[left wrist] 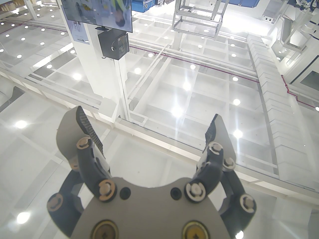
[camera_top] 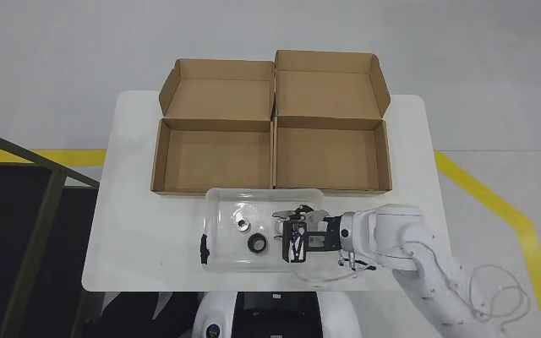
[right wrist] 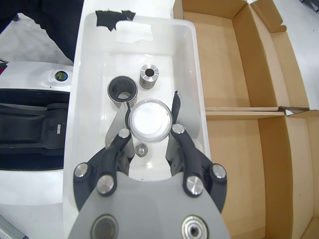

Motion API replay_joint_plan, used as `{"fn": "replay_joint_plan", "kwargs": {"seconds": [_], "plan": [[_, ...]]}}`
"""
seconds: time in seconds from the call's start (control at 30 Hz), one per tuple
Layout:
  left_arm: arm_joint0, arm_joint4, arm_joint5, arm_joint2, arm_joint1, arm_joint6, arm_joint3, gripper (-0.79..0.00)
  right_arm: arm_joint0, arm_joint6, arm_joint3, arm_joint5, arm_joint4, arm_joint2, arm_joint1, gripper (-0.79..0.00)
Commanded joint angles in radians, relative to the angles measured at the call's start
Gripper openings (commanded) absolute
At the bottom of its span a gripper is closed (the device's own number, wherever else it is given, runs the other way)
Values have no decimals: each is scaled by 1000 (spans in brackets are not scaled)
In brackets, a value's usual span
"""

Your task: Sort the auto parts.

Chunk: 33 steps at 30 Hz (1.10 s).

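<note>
A clear plastic bin [right wrist: 74, 115] holds the parts. My right gripper [right wrist: 151, 108] is over the bin, shut on a round clear-and-white cap-like part [right wrist: 150, 123]. Just beyond its fingertips stand a black ring bearing [right wrist: 122, 91] and a steel bushing [right wrist: 149, 75]. A small metal piece [right wrist: 140, 149] lies on the bin floor under the gripper. From above, the right gripper [camera_top: 292, 239] is over the bin [camera_top: 221, 196], with the black ring [camera_top: 257, 244] and the bushing [camera_top: 243, 224] to its left. My left gripper [left wrist: 148, 123] is open and holds nothing, pointing up at a ceiling.
Two open cardboard boxes [camera_top: 215, 156] [camera_top: 330, 156] sit side by side behind the bin, flaps raised at the back. Black tape [right wrist: 112, 18] marks the bin's far end. Bare white table [camera_top: 135, 211] lies to the left of the bin.
</note>
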<state>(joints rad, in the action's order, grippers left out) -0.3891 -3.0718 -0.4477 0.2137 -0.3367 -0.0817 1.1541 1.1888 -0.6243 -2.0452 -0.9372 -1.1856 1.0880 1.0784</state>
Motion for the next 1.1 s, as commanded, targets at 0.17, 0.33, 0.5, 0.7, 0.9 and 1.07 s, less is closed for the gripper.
{"fn": "replay_joint_plan", "kwargs": {"seconds": [0.17,0.33,0.5,0.7,0.9,1.07], "plan": [[0,0,0,0,0,0,0,0,14,256,48,-13,124,78,-4,-785],[0,0,0,0,0,0,0,0,19,386,71,5,129,108,-3,-785],[0,0,0,0,0,0,0,0,3,478,72,10,156,133,-2,-785],[0,0,0,0,0,0,0,0,-29,521,43,-13,219,196,-8,-785],[0,0,0,0,0,0,0,0,-20,545,-18,16,274,302,-17,-785],[0,0,0,0,0,0,0,0,-26,585,-27,21,331,339,-19,-785]]}}
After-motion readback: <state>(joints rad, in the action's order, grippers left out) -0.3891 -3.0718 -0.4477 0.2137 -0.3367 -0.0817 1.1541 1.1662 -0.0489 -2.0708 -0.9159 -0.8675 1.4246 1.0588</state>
